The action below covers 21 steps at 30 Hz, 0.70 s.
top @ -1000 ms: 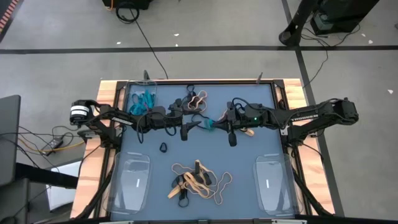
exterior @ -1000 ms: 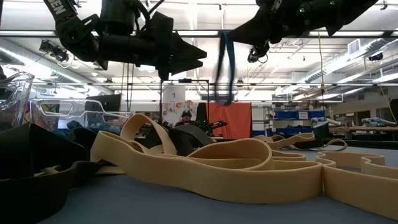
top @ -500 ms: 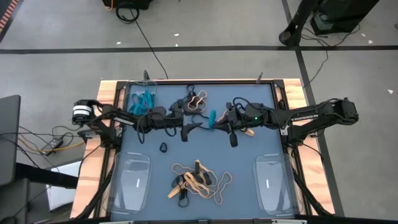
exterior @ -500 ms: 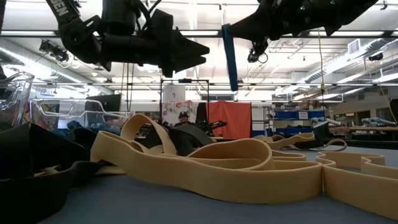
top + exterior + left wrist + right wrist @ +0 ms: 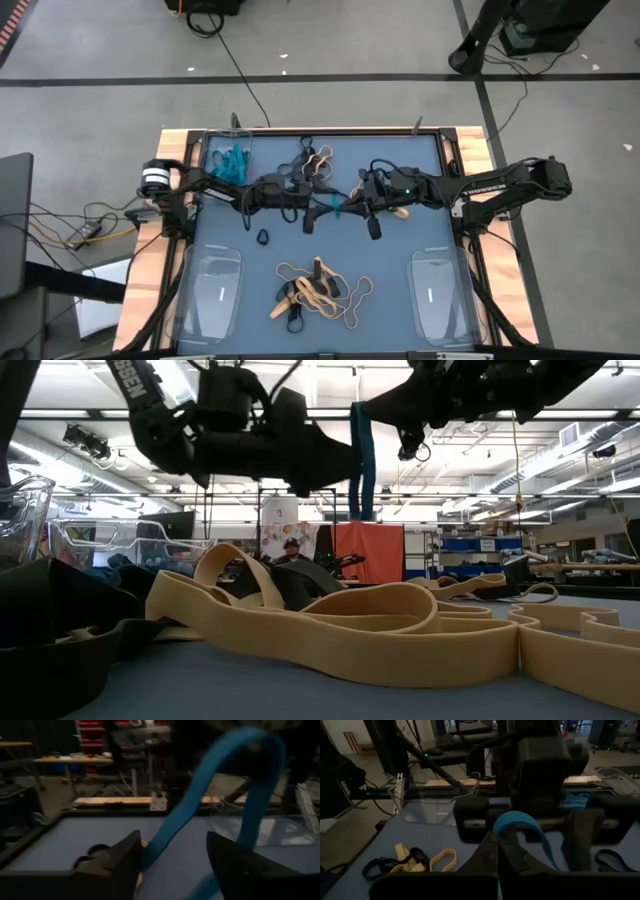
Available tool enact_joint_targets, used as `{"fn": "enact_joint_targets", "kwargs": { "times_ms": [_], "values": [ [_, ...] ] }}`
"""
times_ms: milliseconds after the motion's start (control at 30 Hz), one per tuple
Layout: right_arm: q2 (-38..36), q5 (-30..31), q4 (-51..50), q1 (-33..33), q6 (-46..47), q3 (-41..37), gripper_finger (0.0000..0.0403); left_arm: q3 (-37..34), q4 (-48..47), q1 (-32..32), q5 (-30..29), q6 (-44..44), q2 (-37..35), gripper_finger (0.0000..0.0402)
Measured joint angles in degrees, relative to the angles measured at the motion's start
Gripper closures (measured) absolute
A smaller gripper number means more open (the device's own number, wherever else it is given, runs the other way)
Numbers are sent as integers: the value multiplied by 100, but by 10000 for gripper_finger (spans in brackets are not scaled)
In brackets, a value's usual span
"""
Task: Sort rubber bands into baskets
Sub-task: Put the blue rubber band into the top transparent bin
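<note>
A teal-blue rubber band (image 5: 360, 470) hangs as a long loop over the table's middle, with my right gripper (image 5: 348, 203) shut on its top. My left gripper (image 5: 322, 205) reaches in level from the table's left and is open. In the left wrist view its two fingers stand on either side of the hanging band (image 5: 200, 785). Clear baskets sit at the near left (image 5: 215, 290), the near right (image 5: 435, 290) and the far left (image 5: 228, 155); the far left one has teal bands lying in it. Tan and black bands (image 5: 320, 290) lie heaped near the front. My right gripper pinches the top bend of the blue band (image 5: 516, 820) between its two shut fingertips (image 5: 492, 851), coming in about level from the table's right. The loop hangs down below the fingers, clear of the table. My left gripper: whether its fingers touch the band, I cannot tell.
A second heap of black and tan bands (image 5: 312, 160) lies toward the far edge. A single black band (image 5: 262, 237) lies left of centre, and a tan band (image 5: 400, 212) lies under the right arm. The wooden frame (image 5: 150, 260) borders the blue mat.
My left gripper has moved toward the table's right and a little down, up to the hanging blue band, which now hangs between its fingers. The band has swung slightly below my right gripper, which stayed in place.
</note>
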Motion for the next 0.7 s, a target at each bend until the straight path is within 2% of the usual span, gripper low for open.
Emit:
{"fn": "enact_joint_targets", "kwargs": {
  "times_ms": [133, 333, 500, 633, 700],
  "values": [
    [8, -42, 1, 5, 17, 0, 400, 177, -11, -48, 95, -1, 252, 245],
    [8, -28, -11, 5, 16, 0, 400, 182, -52, -29, 232, -134, 260, 381],
    [8, 103, -53, -2, 123, 0, 384, 180, -300, 101, 446, -467, 95, 393],
    [-22, 617, -175, -9, 286, 0, 359, 176, -1375, 283, 300, -565, -430, 398],
    [-90, 1036, -258, -11, 316, 0, 346, 180, -1958, 346, 13, -564, -788, 398]
  ]
}}
